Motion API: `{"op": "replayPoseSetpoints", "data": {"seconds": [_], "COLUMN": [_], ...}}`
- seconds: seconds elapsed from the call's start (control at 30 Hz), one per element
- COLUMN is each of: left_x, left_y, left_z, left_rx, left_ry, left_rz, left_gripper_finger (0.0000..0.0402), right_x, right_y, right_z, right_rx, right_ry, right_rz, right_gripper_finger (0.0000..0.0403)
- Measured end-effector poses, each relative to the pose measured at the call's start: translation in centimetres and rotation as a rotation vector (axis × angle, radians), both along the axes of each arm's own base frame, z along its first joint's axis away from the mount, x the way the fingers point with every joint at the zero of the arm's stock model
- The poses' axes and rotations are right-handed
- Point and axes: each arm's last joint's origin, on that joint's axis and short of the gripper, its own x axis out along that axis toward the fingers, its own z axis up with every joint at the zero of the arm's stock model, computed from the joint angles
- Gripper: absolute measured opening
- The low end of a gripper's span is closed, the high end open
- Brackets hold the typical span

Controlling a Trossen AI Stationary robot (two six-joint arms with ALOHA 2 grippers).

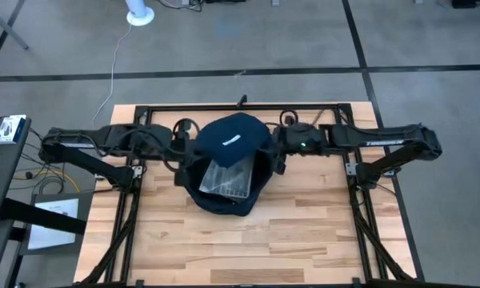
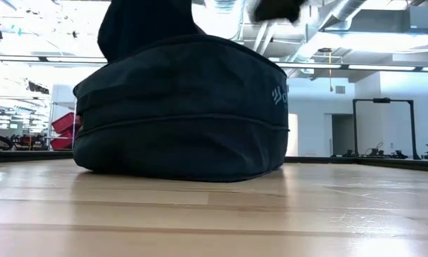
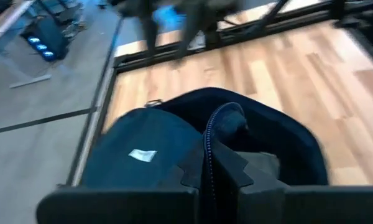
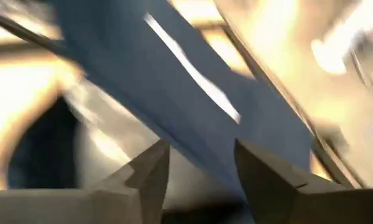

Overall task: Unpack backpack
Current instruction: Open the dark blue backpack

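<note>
Left pincer [image 3: 209,177] clamps backpack [image 1: 228,164] flap; opening upward.

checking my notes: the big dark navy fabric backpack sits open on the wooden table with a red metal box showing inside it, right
Not quite. The dark navy fabric backpack does sit open on the wooden table, but the high view shows a clear plastic pouch inside it, not a red metal box.
</note>
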Motion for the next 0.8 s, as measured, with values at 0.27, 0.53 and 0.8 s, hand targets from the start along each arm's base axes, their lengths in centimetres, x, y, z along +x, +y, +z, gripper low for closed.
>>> {"op": "replayPoseSetpoints", "data": {"seconds": [0.27, 0.53, 0.8], "left_x": [1.4, 3.4, 5.7], "left_y": [1.3, 1.3, 1.3], "left_z": [0.4, 0.2, -1.3], "left_rx": [0.029, -0.004, 0.030], "left_ry": [-0.087, -0.145, -0.099], "left_rz": [0.053, 0.041, 0.024], "left_gripper_finger": [0.0000, 0.0000, 0.0000], "right_x": [2.8, 5.3, 6.0], "right_y": [2.0, 1.6, 1.6], "right_z": [1.0, 0.4, 0.0], "right_rx": [-0.081, -0.074, -0.032], "right_ry": [-0.240, -0.362, -0.328], "right_rz": [0.104, 0.093, 0.111], "right_gripper_finger": [0.0249, 0.0262, 0.0207]}}
